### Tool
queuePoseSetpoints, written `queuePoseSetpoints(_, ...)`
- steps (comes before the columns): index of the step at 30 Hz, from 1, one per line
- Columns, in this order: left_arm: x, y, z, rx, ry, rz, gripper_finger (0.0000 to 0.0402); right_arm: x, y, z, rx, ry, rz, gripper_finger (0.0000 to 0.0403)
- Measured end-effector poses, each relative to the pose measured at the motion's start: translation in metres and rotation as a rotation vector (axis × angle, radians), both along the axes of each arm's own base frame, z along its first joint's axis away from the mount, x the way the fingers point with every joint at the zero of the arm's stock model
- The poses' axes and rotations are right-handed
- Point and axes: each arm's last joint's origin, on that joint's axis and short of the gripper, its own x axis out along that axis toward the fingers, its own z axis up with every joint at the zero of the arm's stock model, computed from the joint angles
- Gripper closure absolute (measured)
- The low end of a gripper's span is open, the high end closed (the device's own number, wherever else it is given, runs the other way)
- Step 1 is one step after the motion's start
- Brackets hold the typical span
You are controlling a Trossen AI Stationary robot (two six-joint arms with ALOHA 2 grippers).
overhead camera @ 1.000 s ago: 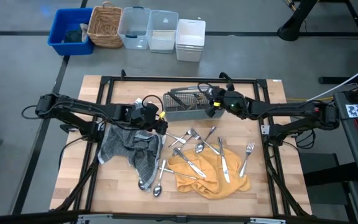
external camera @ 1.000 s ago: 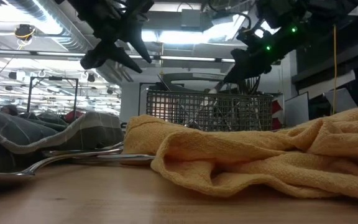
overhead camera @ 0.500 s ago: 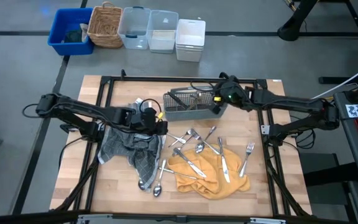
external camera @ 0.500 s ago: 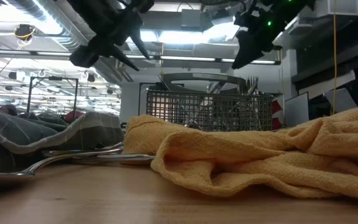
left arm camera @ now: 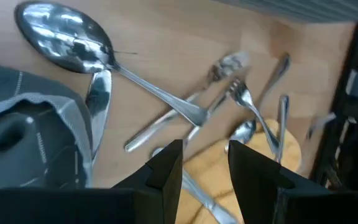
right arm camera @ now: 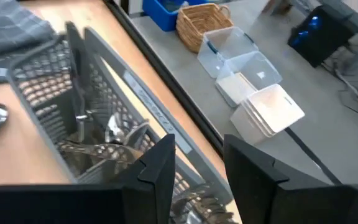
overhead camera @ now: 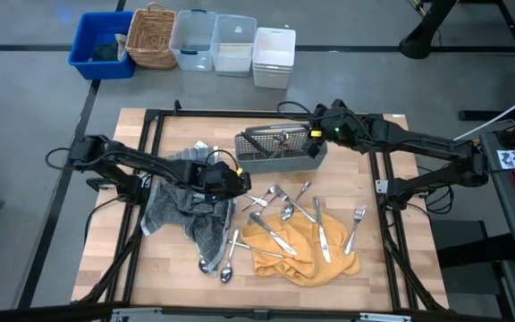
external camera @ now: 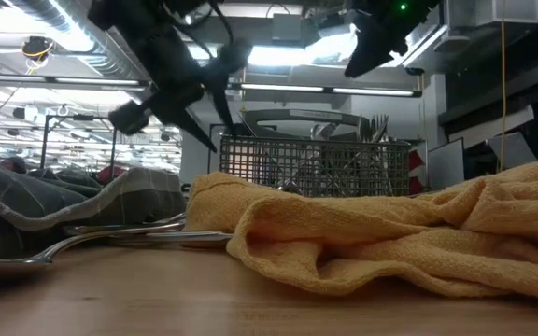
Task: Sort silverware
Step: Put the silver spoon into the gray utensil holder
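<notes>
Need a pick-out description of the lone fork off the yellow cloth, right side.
Start at the yellow cloth on the table's near half. Just past its right edge, one fork lies alone on bare wood, tines toward the caddy side. Every other loose piece touches cloth or overlaps other cutlery.

the mesh caddy [overhead camera: 275,150] sits at the table's [overhead camera: 392,277] back edge, with some silverware [external camera: 367,131] standing in it. in front of it loose silverware [overhead camera: 284,210] lies spread on the wood and on a cloth [overhead camera: 302,250]. a second cloth [overhead camera: 186,215] lies to the left, two spoons [overhead camera: 226,264] at its front edge. one fork [overhead camera: 356,225] lies right of the first cloth. bins and a basket [overhead camera: 152,38] stand on the floor behind the table.
</notes>
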Motion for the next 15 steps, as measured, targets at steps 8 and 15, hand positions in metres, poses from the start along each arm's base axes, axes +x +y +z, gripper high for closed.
queuePoseSetpoints(8, 0.014, 0.006, -0.035, -0.107, 0.076, 0.092, 0.0284, 0.001, 0.001, 0.002, 0.032, -0.016, 0.047, 0.0267)
queuePoseSetpoints(15, 0.019, 0.011, -0.059, -0.158, 0.149, 0.156, 0.0284, 0.001, 0.001, 0.002, 0.032, -0.016, 0.048, 0.0267)
